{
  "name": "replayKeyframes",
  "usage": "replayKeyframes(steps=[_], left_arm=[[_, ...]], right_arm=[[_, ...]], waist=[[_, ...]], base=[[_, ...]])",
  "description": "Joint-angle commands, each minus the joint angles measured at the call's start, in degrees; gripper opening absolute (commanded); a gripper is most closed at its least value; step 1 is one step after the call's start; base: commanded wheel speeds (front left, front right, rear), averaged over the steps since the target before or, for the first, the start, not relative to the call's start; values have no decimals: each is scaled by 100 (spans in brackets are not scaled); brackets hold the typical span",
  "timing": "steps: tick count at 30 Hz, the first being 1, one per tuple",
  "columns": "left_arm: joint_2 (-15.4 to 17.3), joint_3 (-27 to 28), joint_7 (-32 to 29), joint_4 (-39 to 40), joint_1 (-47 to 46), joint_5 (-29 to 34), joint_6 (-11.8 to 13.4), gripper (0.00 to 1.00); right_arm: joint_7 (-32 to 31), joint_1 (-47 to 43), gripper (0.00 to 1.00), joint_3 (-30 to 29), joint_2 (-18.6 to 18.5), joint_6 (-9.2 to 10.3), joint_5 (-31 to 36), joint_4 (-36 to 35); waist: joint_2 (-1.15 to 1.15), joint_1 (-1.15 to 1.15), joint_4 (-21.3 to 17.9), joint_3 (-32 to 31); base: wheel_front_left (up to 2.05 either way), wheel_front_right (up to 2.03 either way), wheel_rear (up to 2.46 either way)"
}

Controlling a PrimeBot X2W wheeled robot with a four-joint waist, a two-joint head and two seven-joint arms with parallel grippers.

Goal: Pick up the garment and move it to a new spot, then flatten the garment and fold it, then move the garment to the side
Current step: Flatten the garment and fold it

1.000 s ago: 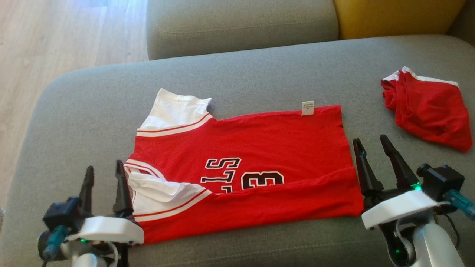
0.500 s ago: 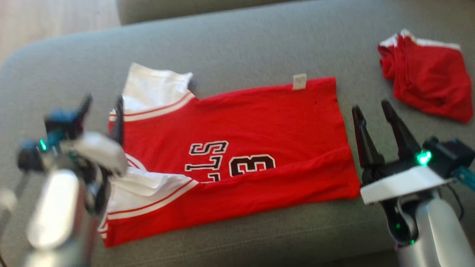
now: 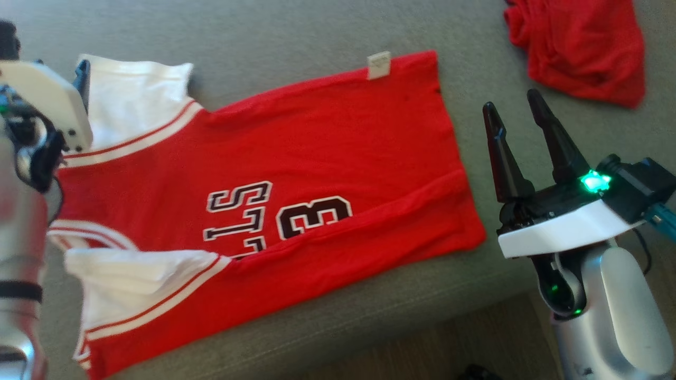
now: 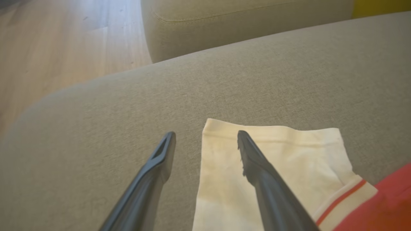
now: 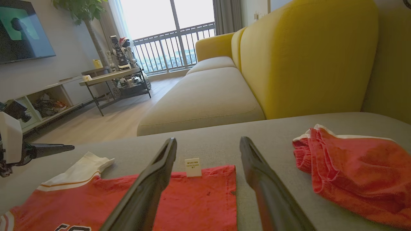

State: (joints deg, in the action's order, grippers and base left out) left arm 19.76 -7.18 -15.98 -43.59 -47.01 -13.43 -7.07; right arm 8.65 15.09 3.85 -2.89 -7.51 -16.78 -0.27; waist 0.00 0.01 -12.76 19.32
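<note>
Garment: red T-shirt (image 3: 317, 148) with white sleeves, spread flat on the grey sofa cushion (image 3: 296, 26); near long edge folded up over the black print.
Left claw (image 4: 206, 134): fingers apart, empty, over the far white sleeve (image 4: 289, 154); one finger above its cuff corner, the other above bare cushion. Contact: cannot tell.
Right claw (image 3: 510, 100): fingers apart, empty, just beside the hem.
Other: crumpled red garment (image 3: 581, 47), far right, well apart.

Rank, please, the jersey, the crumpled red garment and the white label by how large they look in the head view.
1. jersey
2. crumpled red garment, cut off at the top edge, so its full size is unsure
3. white label
</note>
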Motion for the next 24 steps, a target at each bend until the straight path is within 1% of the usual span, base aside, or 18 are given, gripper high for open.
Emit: replayKeyframes(steps=[1, 7, 11, 22, 23, 24], left_arm=[[309, 102, -51, 141, -295, 8, -13, 100], [662, -252, -393, -331, -739, 69, -35, 100], [812, -464, -561, -648, -922, 86, -39, 100], [832, -618, -449, -1065, -1150, 35, -39, 100], [815, -638, -468, -1106, -1166, 15, -40, 82], [792, -673, -481, -1132, -1181, -12, -40, 40]], right_arm=[[72, 198, 100, 116, 2, 2, -24, -179], [194, 304, 100, 163, 2, 2, -150, -97], [269, 335, 100, 181, 2, 2, -192, 11], [290, 366, 100, 126, 2, 2, -131, 111], [289, 367, 100, 122, 2, 2, -125, 118], [285, 366, 100, 117, 2, 2, -117, 127]], waist=[[0, -1, -190, 184], [0, -1, -387, 347], [0, -1, -471, 407], [0, -1, -503, 470], [0, -1, -499, 469], [0, -1, -492, 468]], base=[[0, 0, 0], [0, 0, 0], [0, 0, 0], [0, 0, 0], [0, 0, 0], [0, 0, 0]])
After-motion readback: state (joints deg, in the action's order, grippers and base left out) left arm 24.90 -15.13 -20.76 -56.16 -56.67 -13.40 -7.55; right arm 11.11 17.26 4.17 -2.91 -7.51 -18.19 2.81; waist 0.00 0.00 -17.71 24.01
